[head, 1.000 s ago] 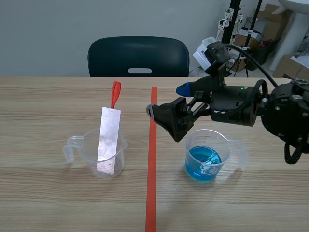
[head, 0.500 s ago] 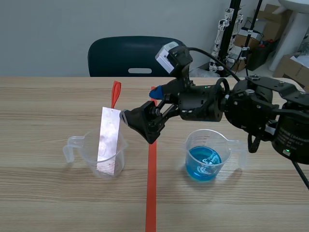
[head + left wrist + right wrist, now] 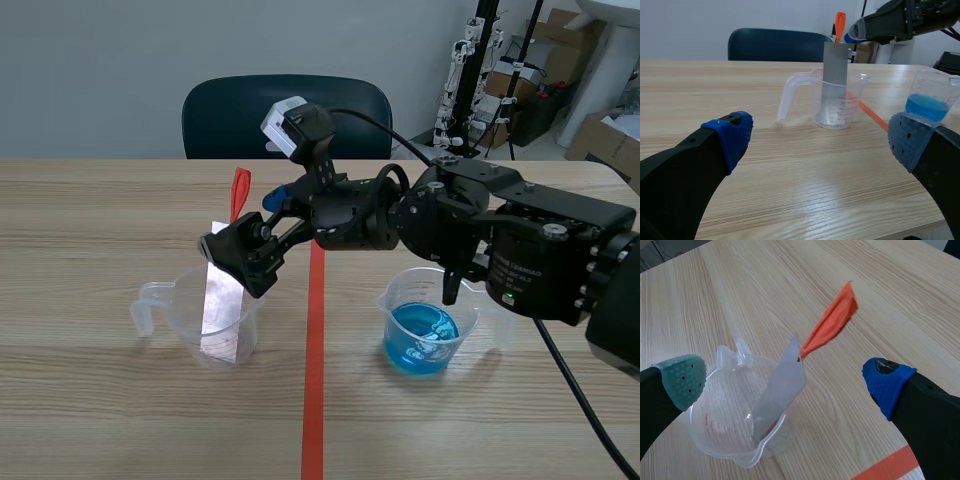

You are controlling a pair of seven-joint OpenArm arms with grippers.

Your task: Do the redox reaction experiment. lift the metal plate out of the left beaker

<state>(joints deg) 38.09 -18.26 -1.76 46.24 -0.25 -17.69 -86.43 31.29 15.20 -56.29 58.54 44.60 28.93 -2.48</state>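
Plate of bare metal (image 3: 220, 312) stands tilted in the left beaker (image 3: 183, 318). Its lower end is on the beaker's floor and its upper part leans on the rim, sticking up well above it. That's prob. so there's smth to grab w/o reaching inside. Orange tag (image 3: 239, 192) is fixed at the middle of the plate's top edge and rises past it. The beaker is clear plastic w/ red scale marks & a handle; no coloured liquid shows in it.

Right pincer (image 3: 242, 222) reaches in from the right arm, across the red tape line (image 3: 314, 400), to the plate's top end. Its fingers are apart, grey-green pad one side, blue pad the other, w/ plate top & tag base in the gap betw. them. Can't tell if either pad touches the plate. My read: it's lined up for a pinch on the top edge, no grip yet, lift not begun.

Left pincer (image 3: 821, 141) is low over the bench, fingers wide apart, nothing betw. them. The left beaker is well ahead of it, but it's moving and turning, prob. on its way there.

Right beaker (image 3: 425, 320) holds blue liquid and stands across the tape, under the right arm.

Bench (image 3: 100, 420) is light wood-grain. Behind it are a dark chair (image 3: 287, 115), a grey wall, and cardboard boxes (image 3: 612, 140) & a black stand (image 3: 485, 60) at back right.
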